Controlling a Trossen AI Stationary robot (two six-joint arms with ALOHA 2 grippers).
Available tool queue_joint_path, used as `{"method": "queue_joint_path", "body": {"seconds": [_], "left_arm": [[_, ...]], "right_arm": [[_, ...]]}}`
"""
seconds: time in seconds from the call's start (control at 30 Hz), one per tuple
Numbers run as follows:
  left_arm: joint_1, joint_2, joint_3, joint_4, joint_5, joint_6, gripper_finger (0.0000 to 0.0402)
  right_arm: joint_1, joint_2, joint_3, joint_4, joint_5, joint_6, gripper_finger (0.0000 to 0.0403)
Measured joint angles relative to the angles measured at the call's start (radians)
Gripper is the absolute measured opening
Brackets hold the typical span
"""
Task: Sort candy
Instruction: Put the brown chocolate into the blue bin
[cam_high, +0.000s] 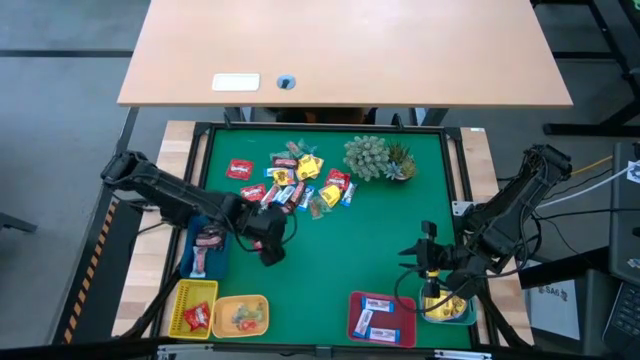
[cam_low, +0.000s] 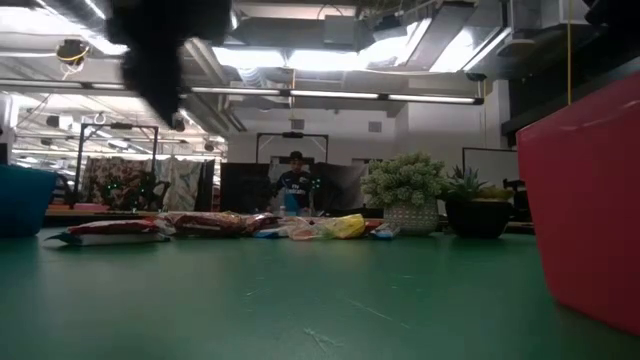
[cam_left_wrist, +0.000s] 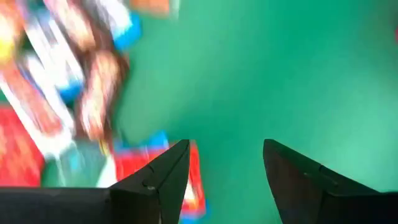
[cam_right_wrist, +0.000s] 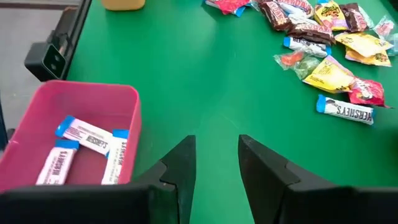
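Left gripper (cam_left_wrist: 225, 180) hangs over the green mat (cam_left_wrist: 280, 74), its two dark fingers (cam_left_wrist: 163, 177) parted with bare mat in the gap, nothing held; blurred candy (cam_left_wrist: 74, 81) in red, brown and blue-and-white wrappers lies beside and partly behind one finger.

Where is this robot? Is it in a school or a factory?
Probably a robotics lab or workshop. Beyond the green table are long ceiling lights, a big open hall, and a person standing far back. A plain wooden desk stands nearby.

Candy (cam_high: 295, 180) heaped mid-table, plant (cam_high: 377, 157) right of it, trays (cam_high: 381, 315) along front edge
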Motion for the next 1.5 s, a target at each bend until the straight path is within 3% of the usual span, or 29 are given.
{"method": "queue_joint_path", "body": {"seconds": [0.2, 0.4, 0.8, 1.27, 1.5], "left_arm": [[0.061, 0.0, 0.0, 0.089, -0.181, 0.162, 0.019], [0.137, 0.028, -0.005, 0.099, -0.223, 0.288, 0.019], [0.248, 0.159, -0.086, 0.111, -0.152, 0.341, 0.019], [0.262, 0.238, -0.169, 0.124, -0.076, 0.341, 0.0189], [0.261, 0.237, -0.177, 0.141, -0.073, 0.34, 0.0134]], "right_arm": [[0.0, 0.0, 0.0, -0.008, 0.0, -0.006, 0.012], [0.0, 0.0, 0.0, -0.007, 0.0, -0.023, 0.012], [0.0, 0.0, 0.0, -0.005, 0.008, -0.039, 0.012], [0.0, 0.0, 0.0, -0.007, 0.008, -0.041, 0.012], [0.0, 0.0, 0.0, -0.007, 0.008, -0.041, 0.012]]}}
